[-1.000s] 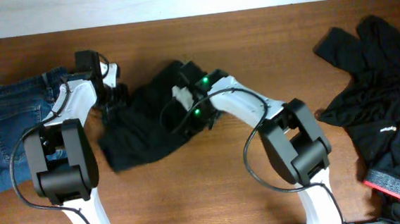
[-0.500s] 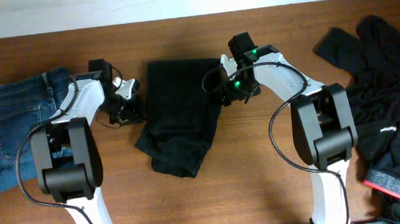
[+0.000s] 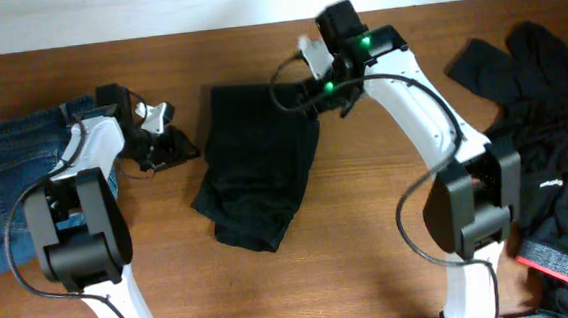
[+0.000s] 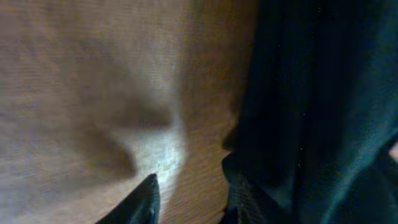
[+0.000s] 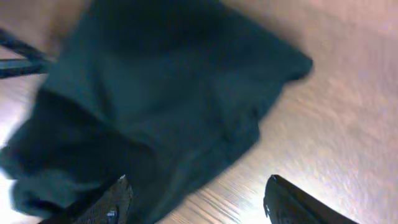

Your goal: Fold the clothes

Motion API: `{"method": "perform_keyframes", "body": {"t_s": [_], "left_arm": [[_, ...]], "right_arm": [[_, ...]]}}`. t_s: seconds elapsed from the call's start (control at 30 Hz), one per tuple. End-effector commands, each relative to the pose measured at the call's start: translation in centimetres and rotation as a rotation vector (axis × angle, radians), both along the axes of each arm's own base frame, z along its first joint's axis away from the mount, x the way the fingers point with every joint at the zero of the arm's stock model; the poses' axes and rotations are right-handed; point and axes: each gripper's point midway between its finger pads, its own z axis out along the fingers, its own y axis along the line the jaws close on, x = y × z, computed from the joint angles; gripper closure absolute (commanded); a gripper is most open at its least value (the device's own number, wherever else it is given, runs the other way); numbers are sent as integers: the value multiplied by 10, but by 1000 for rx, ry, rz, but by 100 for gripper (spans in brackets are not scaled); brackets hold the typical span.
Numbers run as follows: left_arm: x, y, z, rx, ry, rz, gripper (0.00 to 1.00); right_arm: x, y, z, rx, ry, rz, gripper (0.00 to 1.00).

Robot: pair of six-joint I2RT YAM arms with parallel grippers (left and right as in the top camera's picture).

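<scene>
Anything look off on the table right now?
The black trousers are folded unevenly: the top end is square, while the bottom end is bunched and slants left. At the right edge a heap of dark clothes lies crumpled and unfolded. The jeans at left look fine.

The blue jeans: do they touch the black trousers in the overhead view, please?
No, the blue jeans lie well left of the black trousers.

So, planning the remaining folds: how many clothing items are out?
3: blue jeans at the left edge, black trousers mid-table, a black heap at right, which may hide more.
</scene>
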Motion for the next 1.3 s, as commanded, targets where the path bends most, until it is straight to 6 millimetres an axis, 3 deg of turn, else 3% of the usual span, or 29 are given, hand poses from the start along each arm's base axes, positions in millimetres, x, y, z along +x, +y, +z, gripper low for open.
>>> {"method": "perform_keyframes", "body": {"t_s": [0.0,0.2,0.37,0.53,0.7,0.83,1.0,1.27], "left_arm": [[5,-14,4,-120,-26,-10,53],[8,-14,5,-123,-44,-12,50],[8,-14,5,-122,-44,-12,50],[9,-14,5,-122,-48,-12,50],[9,-14,5,-122,-48,-12,50],[9,-14,5,-122,-48,-11,50],[10,-14,5,-121,-50,-12,50],[10,-14,6,-121,-52,-12,50]], "right_arm": [[-12,31,-3,11,1,79,26],[-35,64,-48,-31,104,157,26],[-78,74,-85,-106,281,192,25],[-103,78,-99,-152,341,259,21],[-104,78,-97,-157,331,282,20],[-107,73,-80,-163,318,348,17],[-131,72,-53,-186,299,558,16],[-143,74,-44,-205,285,681,14]]}}
